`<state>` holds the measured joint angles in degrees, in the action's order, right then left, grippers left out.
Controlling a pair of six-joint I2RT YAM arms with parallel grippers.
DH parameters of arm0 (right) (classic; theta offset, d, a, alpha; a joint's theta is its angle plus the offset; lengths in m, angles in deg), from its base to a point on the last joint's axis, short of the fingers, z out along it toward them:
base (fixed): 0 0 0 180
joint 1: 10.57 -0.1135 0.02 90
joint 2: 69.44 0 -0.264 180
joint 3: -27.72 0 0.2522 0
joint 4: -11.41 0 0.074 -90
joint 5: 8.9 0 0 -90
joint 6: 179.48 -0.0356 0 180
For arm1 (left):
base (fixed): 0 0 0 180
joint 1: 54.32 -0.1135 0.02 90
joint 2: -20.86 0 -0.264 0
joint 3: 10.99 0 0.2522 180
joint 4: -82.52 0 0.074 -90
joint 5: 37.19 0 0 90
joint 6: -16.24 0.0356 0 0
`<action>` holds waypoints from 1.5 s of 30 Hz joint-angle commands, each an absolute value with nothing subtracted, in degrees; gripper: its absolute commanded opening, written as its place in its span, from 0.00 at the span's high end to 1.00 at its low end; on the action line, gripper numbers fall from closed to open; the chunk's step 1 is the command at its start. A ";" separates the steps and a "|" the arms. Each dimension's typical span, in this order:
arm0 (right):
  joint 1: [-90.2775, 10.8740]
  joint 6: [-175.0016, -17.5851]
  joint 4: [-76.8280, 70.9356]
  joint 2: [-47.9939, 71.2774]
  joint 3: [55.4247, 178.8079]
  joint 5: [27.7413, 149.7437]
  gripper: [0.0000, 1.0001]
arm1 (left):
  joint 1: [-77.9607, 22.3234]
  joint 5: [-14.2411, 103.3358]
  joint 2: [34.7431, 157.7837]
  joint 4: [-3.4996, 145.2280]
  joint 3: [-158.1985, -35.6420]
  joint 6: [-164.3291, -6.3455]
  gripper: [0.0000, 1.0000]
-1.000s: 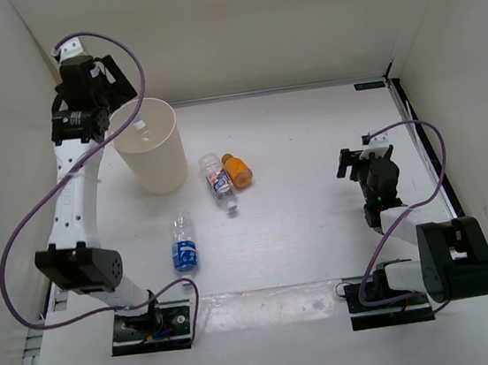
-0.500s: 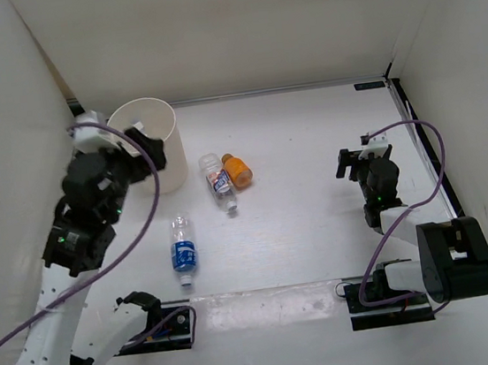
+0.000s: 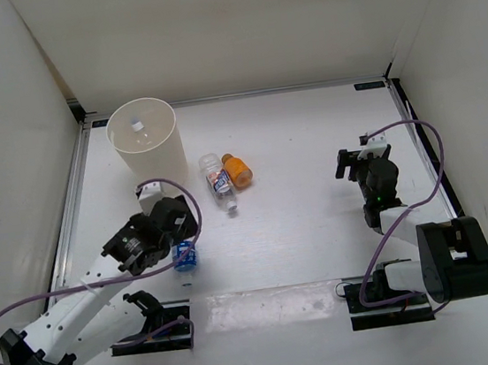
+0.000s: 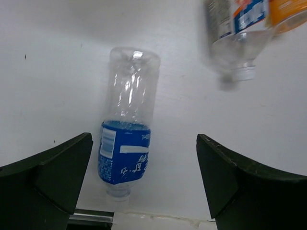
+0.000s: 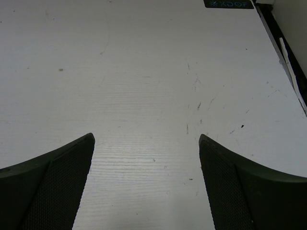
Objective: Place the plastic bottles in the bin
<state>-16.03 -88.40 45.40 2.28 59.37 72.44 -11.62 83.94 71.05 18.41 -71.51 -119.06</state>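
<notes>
The cream bin [image 3: 168, 161] stands at the back left; a small clear thing with a white cap [image 3: 136, 124] lies inside it. On the table lie a clear bottle with a blue label [image 3: 185, 257] [image 4: 125, 153], a white-pink labelled bottle [image 3: 219, 184] [image 4: 236, 28] and a short orange bottle [image 3: 238, 170] [image 4: 289, 10]. My left gripper [image 3: 179, 235] [image 4: 144, 191] hangs open just above the blue-label bottle, whose neck end lies between the fingers nearer the left one, untouched. My right gripper [image 3: 361, 156] [image 5: 146, 191] is open over bare table at the right.
White walls enclose the table on three sides. A metal rail [image 3: 73, 208] runs along the left edge and a dark one [image 3: 427, 151] along the right. The white-pink and orange bottles lie side by side just right of the bin.
My left arm has swung down from above the bin toward the near side and now hangs over the blue-label bottle, still open. The right arm and the bottles have not moved.
</notes>
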 commanded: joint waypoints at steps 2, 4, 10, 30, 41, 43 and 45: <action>-16.46 -87.46 48.10 1.40 60.20 71.87 0.10 | -11.08 84.01 67.00 17.35 -67.03 -130.36 0.00; -16.47 -87.54 48.10 1.40 60.29 71.70 0.10 | -11.08 84.18 68.13 15.60 -66.85 -130.27 0.00; -16.46 -87.46 48.10 1.49 60.29 72.05 0.10 | -11.34 80.94 72.97 16.72 -64.48 -132.21 0.00; -16.47 -87.37 48.54 1.14 59.94 71.87 0.10 | -20.39 68.37 87.29 26.49 -59.82 -123.86 0.05; -16.82 -87.28 48.63 1.14 59.68 71.78 0.10 | -20.31 68.28 86.16 26.31 -65.26 -117.46 0.49; -16.82 -87.28 48.71 1.14 59.76 71.70 0.10 | -19.69 69.32 86.07 26.66 -68.41 -113.77 0.49; -16.90 -87.28 48.63 1.14 59.68 71.70 0.10 | -17.68 70.47 86.77 26.75 -72.37 -109.28 0.49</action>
<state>-16.55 -87.78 45.44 2.28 59.37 72.41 -19.64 68.69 88.03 25.04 -66.36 -116.65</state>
